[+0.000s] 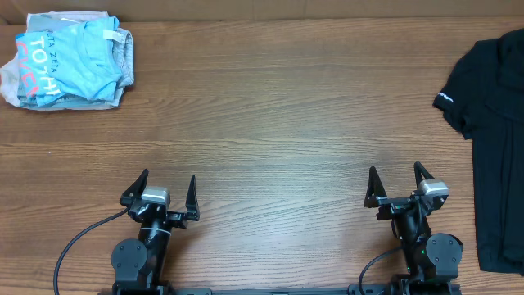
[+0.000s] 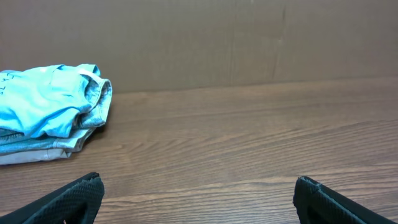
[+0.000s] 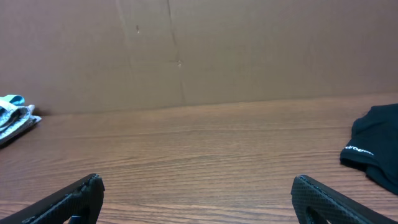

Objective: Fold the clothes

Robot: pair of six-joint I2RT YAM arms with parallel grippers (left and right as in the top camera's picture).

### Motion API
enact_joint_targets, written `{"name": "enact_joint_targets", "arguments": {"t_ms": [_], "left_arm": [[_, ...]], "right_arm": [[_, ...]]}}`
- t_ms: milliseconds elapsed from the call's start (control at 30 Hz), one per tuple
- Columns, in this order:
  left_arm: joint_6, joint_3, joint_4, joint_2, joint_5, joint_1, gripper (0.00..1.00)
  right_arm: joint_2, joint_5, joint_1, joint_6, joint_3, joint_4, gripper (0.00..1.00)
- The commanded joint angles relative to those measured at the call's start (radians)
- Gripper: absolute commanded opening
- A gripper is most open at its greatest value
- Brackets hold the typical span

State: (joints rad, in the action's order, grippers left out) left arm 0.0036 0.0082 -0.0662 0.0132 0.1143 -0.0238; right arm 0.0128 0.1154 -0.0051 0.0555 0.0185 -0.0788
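Though outside the left wrist view, black T-shirt [image 1: 495,147] overhead, far right; left fingers [image 1: 137,187] and right fingers [image 1: 373,187] spread, empty.

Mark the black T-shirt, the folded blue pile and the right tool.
black T-shirt [image 1: 499,123]: overhead view, on the body fabric beside the sleeve.
folded blue pile [image 1: 70,53]: overhead view, on the top blue garment.
right tool [image 1: 395,179]: overhead view, midway between its open fingertips.
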Motion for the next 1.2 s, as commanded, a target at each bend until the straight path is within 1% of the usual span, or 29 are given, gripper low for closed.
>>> {"name": "enact_joint_targets", "arguments": {"t_ms": [0,333,400,467,500,567,633,733,800,967,1067,1167], "left_arm": [[0.012,-0.003,-0.003,-0.008,-0.013,0.01,1.0],[0.012,-0.003,-0.003,-0.008,-0.013,0.01,1.0],[0.012,-0.003,-0.003,-0.008,-0.013,0.01,1.0],[0.012,-0.003,-0.003,-0.008,-0.013,0.01,1.0],[0.012,-0.003,-0.003,-0.008,-0.013,0.01,1.0],[0.012,-0.003,-0.003,-0.008,-0.013,0.01,1.0],[0.012,-0.003,-0.003,-0.008,-0.013,0.01,1.0],[0.012,-0.003,-0.003,-0.008,-0.013,0.01,1.0],[0.012,-0.003,-0.003,-0.008,-0.013,0.01,1.0],[0.012,-0.003,-0.003,-0.008,-0.013,0.01,1.0],[0.012,-0.003,-0.003,-0.008,-0.013,0.01,1.0],[0.012,-0.003,-0.003,-0.008,-0.013,0.01,1.0]], "right_arm": [[-0.01,-0.009,0.006,0.0,-0.011,0.005,1.0],[-0.01,-0.009,0.006,0.0,-0.011,0.007,1.0],[-0.01,-0.006,0.006,0.0,-0.011,0.046,1.0],[-0.01,0.127,0.006,0.011,-0.011,0.103,1.0],[-0.01,0.244,0.006,0.059,-0.011,0.108,1.0],[-0.01,0.389,0.006,0.102,-0.011,0.127,1.0],[-0.01,0.494,0.006,0.117,-0.011,0.214,1.0],[-0.01,0.557,0.006,0.13,-0.011,0.358,1.0],[-0.01,0.548,0.006,0.156,-0.011,0.438,1.0],[-0.01,0.402,0.006,0.257,-0.01,0.48,1.0],[-0.01,0.315,0.006,0.256,-0.006,0.509,1.0],[-0.009,0.208,0.006,0.255,0.019,0.499,1.0]]}}
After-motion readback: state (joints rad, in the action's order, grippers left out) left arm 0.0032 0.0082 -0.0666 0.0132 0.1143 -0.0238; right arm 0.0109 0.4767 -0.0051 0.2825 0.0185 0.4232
